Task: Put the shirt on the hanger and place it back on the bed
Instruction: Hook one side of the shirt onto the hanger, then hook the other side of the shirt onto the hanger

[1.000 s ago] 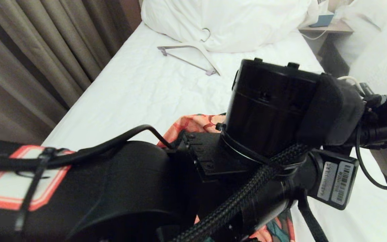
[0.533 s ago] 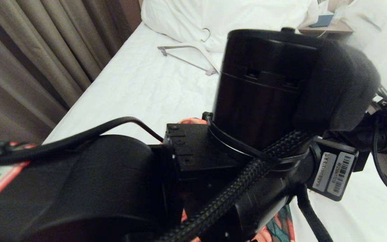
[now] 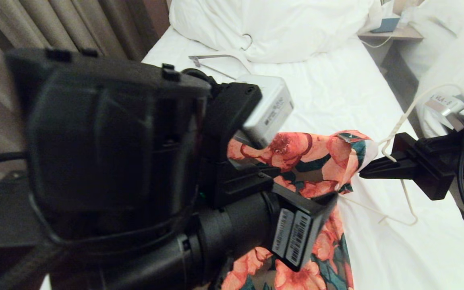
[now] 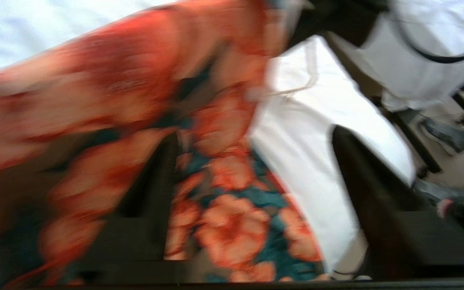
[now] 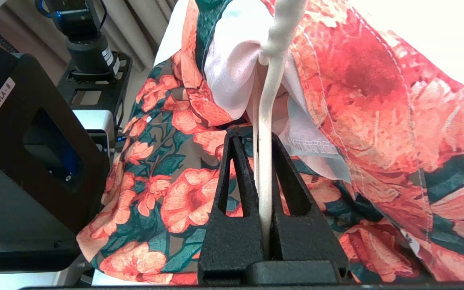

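- right gripper (image 5: 262,161) clamped on the hanger (image 5: 270,100); the thin cream wire runs straight between the two black fingers (image 5: 238,189); in the head view this gripper (image 3: 367,173) reaches in from the right of the shirt (image 3: 296,161)
- shirt hangs off the hanger above the bed (image 3: 183,104); one shoulder is bunched over the wire end nearest the gripper; the other end of the hanger (image 3: 401,219) sticks out bare, to the right of the shirt
- left gripper (image 4: 256,201) fingers apart, nothing between them; the shirt (image 4: 224,225) lies just beyond the fingers, cloth blurred; whether a finger touches it cannot be told
- left arm fills the head view, to the left of the shirt
- key relation: hanger's long axis runs from the covered shoulder out towards the bare end; the loose cloth lies on the left gripper's side, so the left is the nearer one to pull it along the wire
- judged: hanging half done; second shoulder not yet on
- a second, thicker hanger (image 3: 216,60) lies by the pillows (image 3: 272,24), far side of the shirt
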